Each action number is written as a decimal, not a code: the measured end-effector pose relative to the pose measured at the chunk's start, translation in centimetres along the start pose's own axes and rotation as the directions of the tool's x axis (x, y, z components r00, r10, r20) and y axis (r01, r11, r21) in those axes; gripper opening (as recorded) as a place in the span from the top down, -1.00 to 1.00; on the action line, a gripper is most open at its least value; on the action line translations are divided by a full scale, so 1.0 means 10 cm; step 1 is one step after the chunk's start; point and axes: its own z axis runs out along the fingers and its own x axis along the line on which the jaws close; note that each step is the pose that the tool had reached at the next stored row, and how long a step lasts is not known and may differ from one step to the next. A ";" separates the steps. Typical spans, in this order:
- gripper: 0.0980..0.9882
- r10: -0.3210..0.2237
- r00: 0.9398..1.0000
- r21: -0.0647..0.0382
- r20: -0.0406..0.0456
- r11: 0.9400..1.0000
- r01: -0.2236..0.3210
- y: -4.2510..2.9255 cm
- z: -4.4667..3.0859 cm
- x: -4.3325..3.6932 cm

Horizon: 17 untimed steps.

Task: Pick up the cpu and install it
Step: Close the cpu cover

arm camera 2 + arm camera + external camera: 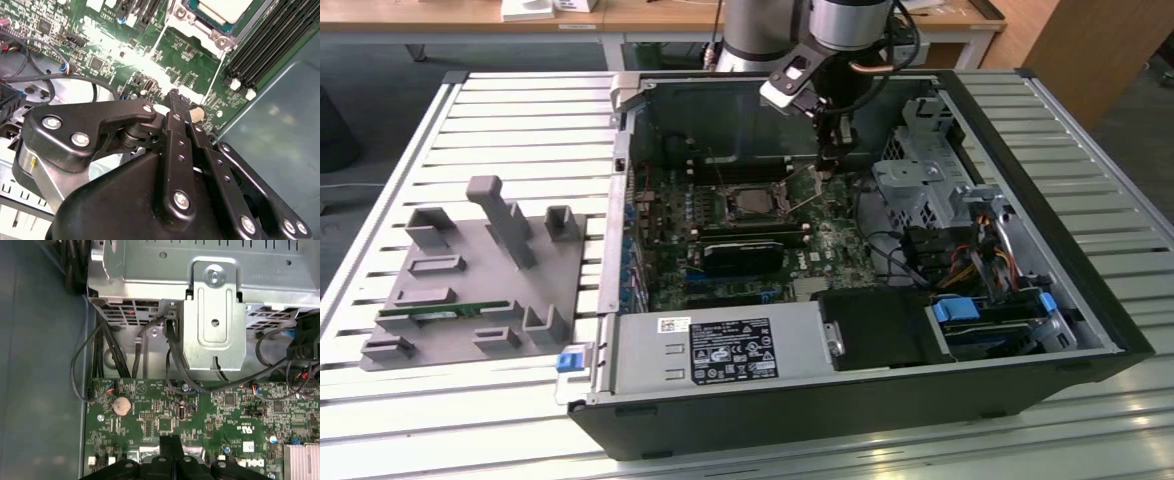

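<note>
The slatted bench (520, 110) carries an open black case (1067, 290), lying on its side. On the exterior view's left of the case stands a grey tray (454, 300), and a green memory stick (440, 312) lies on it. Inside the case I see the green board (654, 262), and my arm (834, 25) reaches down into the case from above. My jaws are pressed together with nothing between them. They hang close over the board, near the socket, on the exterior view's right of it. The cpu (220, 10) lies flat in the socket (744, 203), apart from my jaws. In the first wrist view a round coin battery (121, 405) sits on the board.
</note>
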 end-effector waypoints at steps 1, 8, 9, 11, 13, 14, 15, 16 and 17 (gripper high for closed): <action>0.98 0.000 1.000 0.000 0.000 1.000 0.000 0.010 0.002 0.001; 0.98 0.000 1.000 0.001 0.000 1.000 0.000 0.084 0.046 0.007; 0.98 0.000 1.000 0.001 0.000 1.000 0.000 0.092 0.050 0.007; 0.98 0.000 1.000 0.001 0.000 1.000 0.000 0.110 0.059 0.009; 0.98 0.000 1.000 0.001 0.000 1.000 0.000 0.119 0.073 0.011; 0.98 0.000 1.000 0.001 0.000 1.000 0.000 0.123 0.082 0.014; 0.98 0.000 1.000 0.002 0.001 1.000 0.000 0.124 0.092 0.015; 0.98 0.000 1.000 0.002 0.001 1.000 0.000 0.124 0.106 0.017; 0.98 0.000 1.000 0.002 0.001 1.000 0.000 0.126 0.138 0.021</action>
